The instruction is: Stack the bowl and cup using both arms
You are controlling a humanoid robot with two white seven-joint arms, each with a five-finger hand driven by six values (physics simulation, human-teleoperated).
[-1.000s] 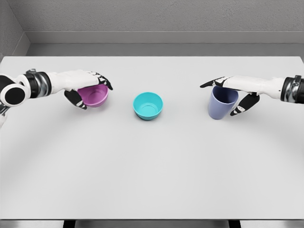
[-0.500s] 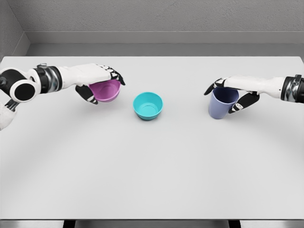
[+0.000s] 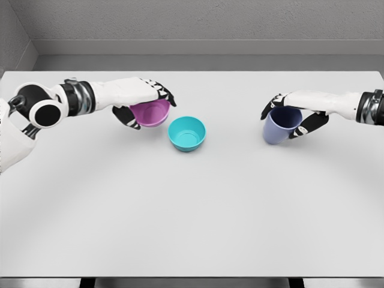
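A teal bowl (image 3: 186, 133) rests on the white table (image 3: 192, 204) near its middle. My left hand (image 3: 146, 103) is shut on a purple bowl (image 3: 150, 113), carried just above the table and close to the teal bowl's left rim. At the right, a blue-grey cup (image 3: 280, 125) is tilted and lifted slightly, with my right hand (image 3: 293, 114) shut on its rim and side.
A grey wall runs behind the table's far edge. The table's front edge lies at the bottom of the view.
My left hand has carried the purple bowl up and rightward to the teal bowl. My right hand has closed on the cup and raised and tilted it a little.
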